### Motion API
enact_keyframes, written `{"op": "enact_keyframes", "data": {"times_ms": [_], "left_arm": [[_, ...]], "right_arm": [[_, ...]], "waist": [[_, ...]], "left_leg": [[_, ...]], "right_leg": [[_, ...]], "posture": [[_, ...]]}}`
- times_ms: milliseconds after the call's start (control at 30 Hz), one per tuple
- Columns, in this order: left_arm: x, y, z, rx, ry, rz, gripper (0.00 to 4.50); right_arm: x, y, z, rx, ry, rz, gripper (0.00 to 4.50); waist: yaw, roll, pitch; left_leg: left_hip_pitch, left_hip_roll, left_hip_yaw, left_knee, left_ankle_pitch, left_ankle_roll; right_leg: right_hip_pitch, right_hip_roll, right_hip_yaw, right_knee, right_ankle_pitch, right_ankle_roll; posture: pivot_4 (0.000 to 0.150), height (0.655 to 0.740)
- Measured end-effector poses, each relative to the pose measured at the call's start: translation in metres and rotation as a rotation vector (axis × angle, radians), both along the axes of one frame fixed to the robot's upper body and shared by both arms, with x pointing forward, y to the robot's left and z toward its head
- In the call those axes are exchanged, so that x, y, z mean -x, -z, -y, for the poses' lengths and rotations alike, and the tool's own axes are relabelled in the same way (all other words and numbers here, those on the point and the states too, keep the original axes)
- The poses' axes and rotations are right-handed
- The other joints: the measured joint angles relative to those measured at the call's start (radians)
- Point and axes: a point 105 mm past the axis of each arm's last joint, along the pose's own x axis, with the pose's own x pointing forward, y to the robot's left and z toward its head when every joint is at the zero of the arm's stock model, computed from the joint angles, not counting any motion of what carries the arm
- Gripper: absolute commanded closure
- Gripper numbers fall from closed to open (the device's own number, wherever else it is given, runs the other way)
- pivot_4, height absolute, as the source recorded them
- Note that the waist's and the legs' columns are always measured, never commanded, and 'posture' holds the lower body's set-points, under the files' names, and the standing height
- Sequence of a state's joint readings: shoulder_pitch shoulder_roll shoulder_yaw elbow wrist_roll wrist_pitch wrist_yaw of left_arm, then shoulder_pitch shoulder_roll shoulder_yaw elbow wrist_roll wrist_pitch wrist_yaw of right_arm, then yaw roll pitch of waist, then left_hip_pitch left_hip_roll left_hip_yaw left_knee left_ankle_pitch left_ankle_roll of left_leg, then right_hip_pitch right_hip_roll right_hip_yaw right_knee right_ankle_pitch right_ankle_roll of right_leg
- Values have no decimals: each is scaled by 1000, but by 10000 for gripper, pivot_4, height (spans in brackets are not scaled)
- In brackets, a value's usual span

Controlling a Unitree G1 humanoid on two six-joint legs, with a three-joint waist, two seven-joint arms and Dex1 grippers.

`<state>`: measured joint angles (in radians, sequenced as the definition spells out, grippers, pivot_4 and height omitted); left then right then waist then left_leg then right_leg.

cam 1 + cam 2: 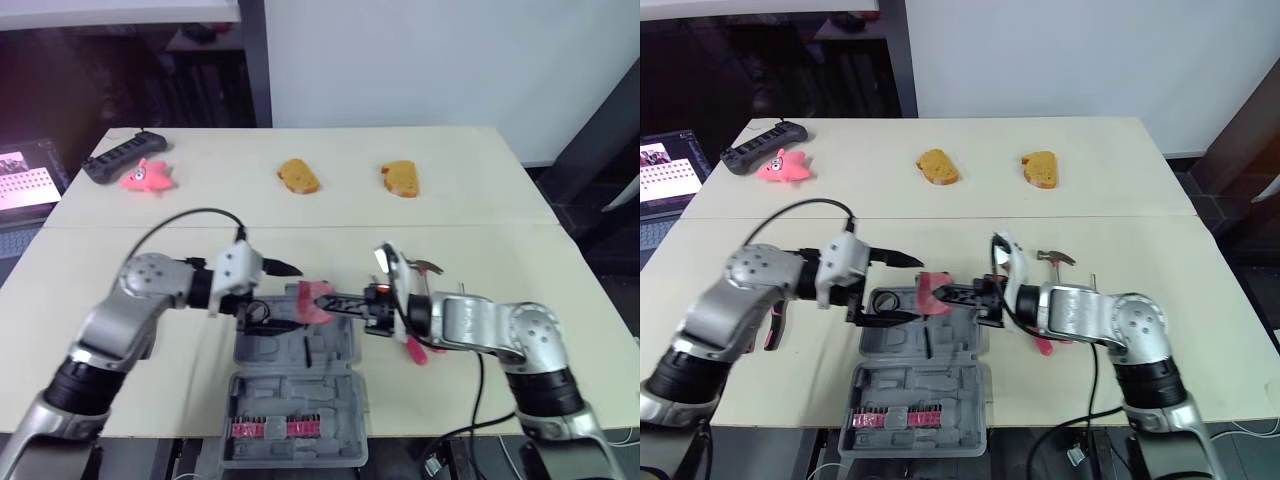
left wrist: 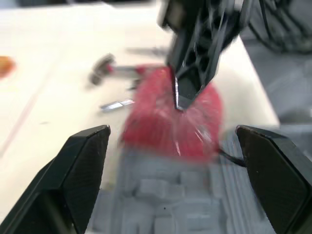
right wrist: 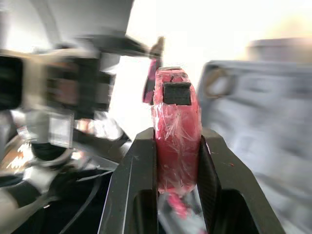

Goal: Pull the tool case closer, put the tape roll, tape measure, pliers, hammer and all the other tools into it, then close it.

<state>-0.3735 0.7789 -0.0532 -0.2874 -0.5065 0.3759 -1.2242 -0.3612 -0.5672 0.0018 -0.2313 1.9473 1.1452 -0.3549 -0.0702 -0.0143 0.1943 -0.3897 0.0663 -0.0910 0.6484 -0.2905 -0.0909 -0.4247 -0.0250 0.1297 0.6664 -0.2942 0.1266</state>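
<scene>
Holding the tape measure [image 3: 176, 122] clenched edge-on in my right hand [image 1: 322, 299], I have it hanging just above the far rim of the open case [image 1: 950, 345], whose tray lies below it and toward me. My left hand [image 1: 902, 290] faces it across the tray, fingers spread and grasping nothing. The right is plainly nearer, so I judge that 1 short drop onto the table just right of the case comes next.

The tape measure [image 3: 176, 141] looks glossy and crinkly, the tool case [image 1: 320, 352] matt plastic.
</scene>
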Motion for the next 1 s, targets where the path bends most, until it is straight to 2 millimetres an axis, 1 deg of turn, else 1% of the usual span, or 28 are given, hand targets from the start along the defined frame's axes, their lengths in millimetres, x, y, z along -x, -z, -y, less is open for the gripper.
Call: {"op": "enact_keyframes", "data": {"times_ms": [33,100,167,200,300,400,533,733,1000], "left_arm": [[6,-2,-4,9,1,-25,572],[22,2,-9,15,25,-98,572],[42,7,-11,38,52,-195,572],[48,8,-13,49,56,-228,572],[66,11,-17,72,68,-274,572],[80,26,-23,83,73,-314,572],[82,34,-29,77,80,-242,572],[79,41,-27,46,126,-132,572],[78,45,-29,39,130,-101,572]], "right_arm": [[2,0,8,4,13,7,39830],[8,1,22,14,25,13,39830],[23,9,38,54,26,-1,39830],[29,13,44,71,27,-14,39830],[46,23,54,106,36,-53,39830],[55,39,67,137,99,-129,39830],[62,51,76,169,142,-185,39830],[66,62,80,226,142,-237,39830],[57,78,78,285,155,-293,39830]], "waist": [[-2,0,0],[-1,0,0],[2,0,0],[4,0,0],[6,0,0],[5,0,0],[10,0,0],[23,0,0],[26,0,0]], "left_leg": [[0,0,0,0,0,0],[1,0,0,-1,0,1],[0,0,0,-1,0,1],[0,0,0,-1,0,1],[1,0,1,1,0,1],[3,0,1,1,0,1],[2,0,2,1,0,1],[2,0,2,1,0,1],[2,0,2,1,0,1]], "right_leg": [[0,0,0,0,0,0],[0,0,0,0,0,0],[0,0,0,0,0,0],[0,0,0,0,0,0],[2,0,1,-1,0,0],[3,0,1,-1,-1,-1],[3,0,1,-1,-2,-3],[3,0,2,-2,-2,-3],[3,0,2,-2,-2,-3]], "posture": [[1500,7400],[1500,7400],[1500,7400],[1500,7400],[1500,7400],[1500,7400],[1500,7400],[1500,7400],[1500,7400]]}}
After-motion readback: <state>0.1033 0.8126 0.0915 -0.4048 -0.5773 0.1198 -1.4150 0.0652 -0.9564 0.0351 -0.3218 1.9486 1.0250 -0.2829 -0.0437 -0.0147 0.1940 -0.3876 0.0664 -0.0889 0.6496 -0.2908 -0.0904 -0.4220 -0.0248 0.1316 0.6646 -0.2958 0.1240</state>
